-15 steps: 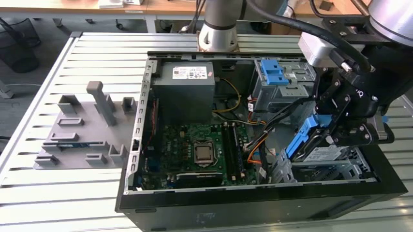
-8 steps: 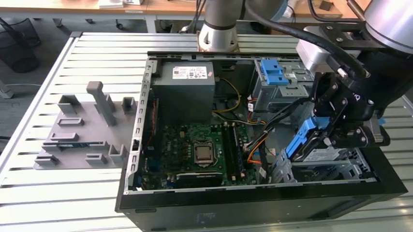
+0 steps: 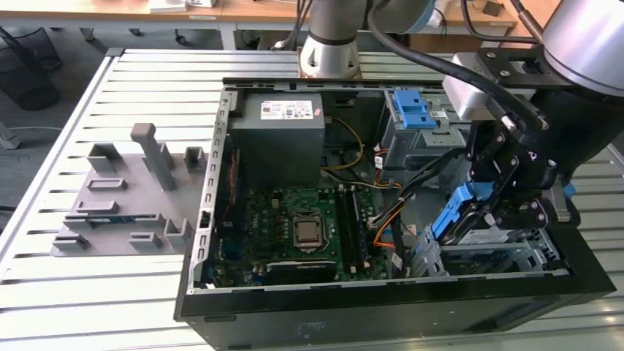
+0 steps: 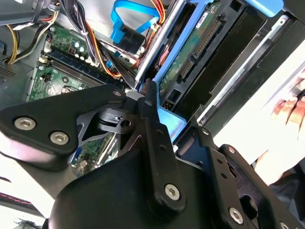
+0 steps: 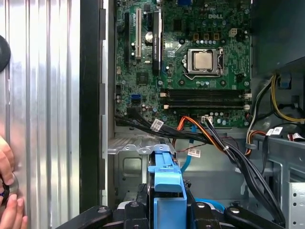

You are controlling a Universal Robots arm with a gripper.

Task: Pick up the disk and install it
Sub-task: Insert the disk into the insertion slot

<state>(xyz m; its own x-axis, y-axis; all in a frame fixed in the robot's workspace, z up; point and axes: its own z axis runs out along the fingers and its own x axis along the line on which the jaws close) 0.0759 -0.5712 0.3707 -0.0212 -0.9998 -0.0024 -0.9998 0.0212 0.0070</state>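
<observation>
Silver slatted metal worktop (image 3: 146,80) carries the open black tower PC case (image 3: 390,311). Install step in hand: above the grey metal drive bay (image 3: 507,257), the blue-framed silver disk (image 3: 451,216) hangs tilted, clamped in the pincer (image 3: 497,208). Seating probably needs the carrier squared to the bay, clear of the loose cables (image 3: 388,219).

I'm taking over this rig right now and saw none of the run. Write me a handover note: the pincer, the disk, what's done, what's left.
Pincer: shut on the disk, gripping it at its blue carrier.
Disk: off the table, held on edge and tilted, just above the grey drive bay at the exterior view's right end of the open computer case.
Done: the pickup.
Left: the install; the disk is not yet seated in the bay.
Note: a person's hand is on the slatted table beside the case.
</observation>
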